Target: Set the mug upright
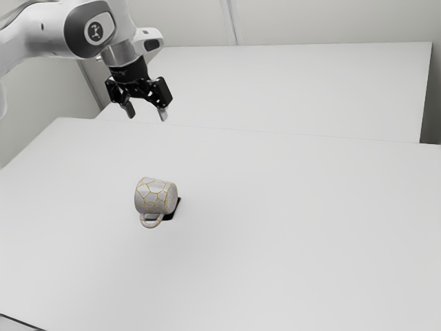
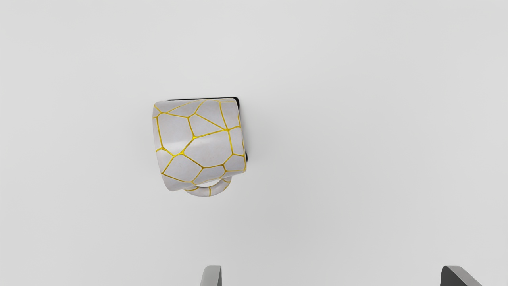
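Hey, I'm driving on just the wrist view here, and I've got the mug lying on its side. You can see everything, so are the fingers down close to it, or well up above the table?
Observer: Well up. In the exterior view the fingers hang high, with plain open space between them and the mug.

Operator: Okay, and where does the arm come in from?

Observer: From the exterior view's upper left, high over that end of the table.

Operator: Anything past the table's far edge?

Observer: Yes, another broad white surface lies behind it in the exterior view.
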### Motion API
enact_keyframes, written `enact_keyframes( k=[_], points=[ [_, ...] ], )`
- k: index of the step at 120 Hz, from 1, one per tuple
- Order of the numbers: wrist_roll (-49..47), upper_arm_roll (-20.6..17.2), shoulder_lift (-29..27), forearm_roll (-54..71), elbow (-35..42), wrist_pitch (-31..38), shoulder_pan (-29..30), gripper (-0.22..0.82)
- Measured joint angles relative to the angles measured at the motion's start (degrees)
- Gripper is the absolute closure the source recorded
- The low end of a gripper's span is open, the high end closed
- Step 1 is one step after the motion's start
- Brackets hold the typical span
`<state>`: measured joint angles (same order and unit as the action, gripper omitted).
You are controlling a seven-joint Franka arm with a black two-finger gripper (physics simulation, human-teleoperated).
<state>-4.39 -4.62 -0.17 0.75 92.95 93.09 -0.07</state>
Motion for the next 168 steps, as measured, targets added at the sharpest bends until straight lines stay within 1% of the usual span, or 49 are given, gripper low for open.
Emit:
enact_keyframes(
  k=[17, 45, 56, 72, 89, 120, 143, 168],
  points=[
    [-0.2, 0.0, 0.2, 0.0, -0.3, -0.1, -0.1, 0.0],
    [-0.5, 0.3, 2.5, 0.0, -3.0, -1.6, 0.3, 0.0],
    [-0.3, 0.2, 3.0, -0.1, -3.2, -1.9, 2.4, 0.0],
    [0.4, 0.2, 3.9, -0.8, -3.5, -2.1, 7.1, 0.0],
    [2.0, 0.2, 5.8, -2.8, -3.4, -2.4, 10.8, 0.0],
    [6.1, 0.1, 8.8, -8.4, -1.4, -2.3, 15.8, 0.0],
    [9.2, 0.0, 9.3, -11.5, 3.1, -0.8, 17.9, 0.0],
    [12.4, 0.0, 11.0, -13.7, 6.2, 1.7, 19.4, 0.0]
  ],
)
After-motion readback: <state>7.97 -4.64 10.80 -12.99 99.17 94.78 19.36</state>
